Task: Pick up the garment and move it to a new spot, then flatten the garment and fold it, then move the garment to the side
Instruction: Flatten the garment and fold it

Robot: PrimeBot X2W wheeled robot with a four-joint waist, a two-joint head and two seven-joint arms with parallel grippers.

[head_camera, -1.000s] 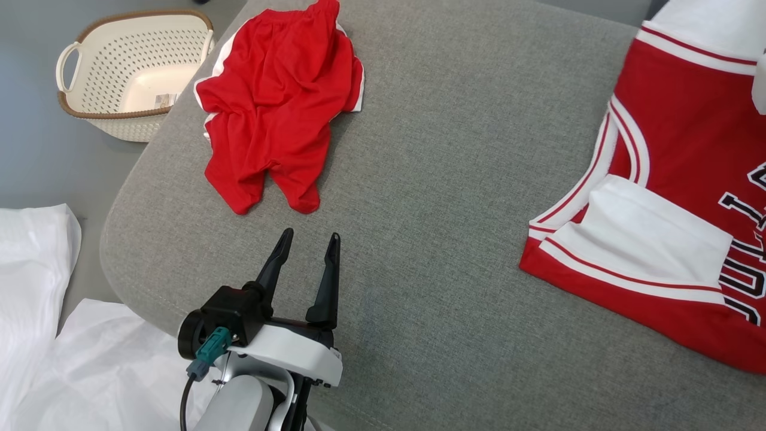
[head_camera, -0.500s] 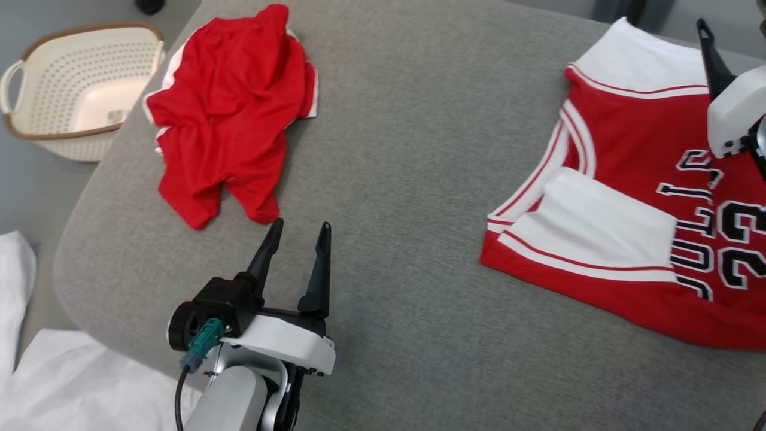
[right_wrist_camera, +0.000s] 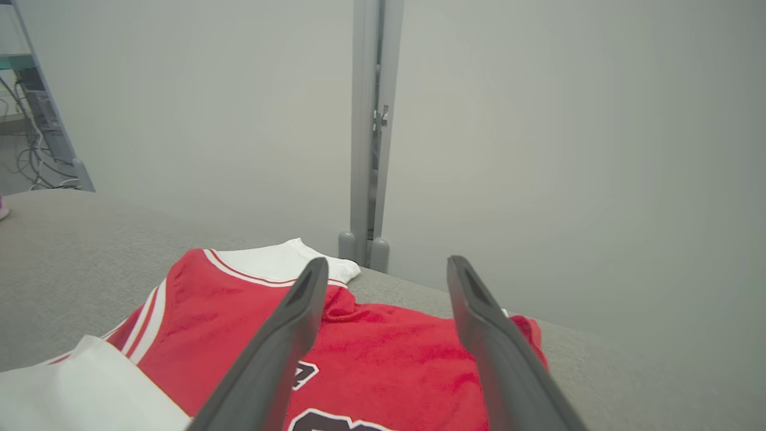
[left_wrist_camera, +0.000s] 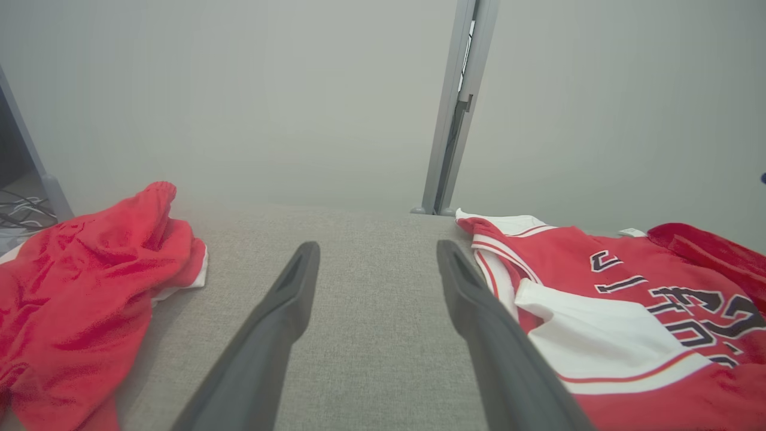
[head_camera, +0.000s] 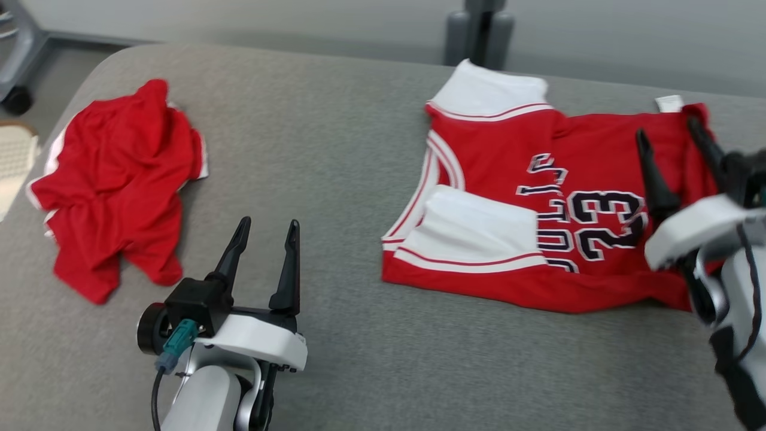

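Basketball jersey (head_camera: pixel 508 179), red with white trim and dark "BULLS 23" lettering, lies on the right half of the grey padded surface (head_camera: pixel 335 137). Long axis runs left-right across the head view. Lettering lies on its side, BULLS to the left of the 23, so the jersey's top end points to the robot's left and the bottom end to its right. A white flap (head_camera: pixel 479 230) is folded over the near left corner, and another white piece sits at the far left corner. The bottom end is rumpled, with a small white tag (head_camera: pixel 668 103) at the far edge.

Right gripper (head_camera: pixel 667 127) is over the jersey's right end, fingers pointing away from the robot. Jaws are spread wide and nothing is between them. In the right wrist view, red cloth shows through the gap. Whether the tips touch the cloth is unclear.

Left gripper (head_camera: pixel 268 222) hangs over bare grey surface, between the jersey and the red shorts (head_camera: pixel 114 179). Jaws wide apart, empty, touching neither garment.

The shorts are crumpled at the left end of the surface, well apart from the jersey. A pale perforated basket (head_camera: pixel 11 170) is cut off at the left edge. A grey post (head_camera: pixel 479 27) stands behind the surface.
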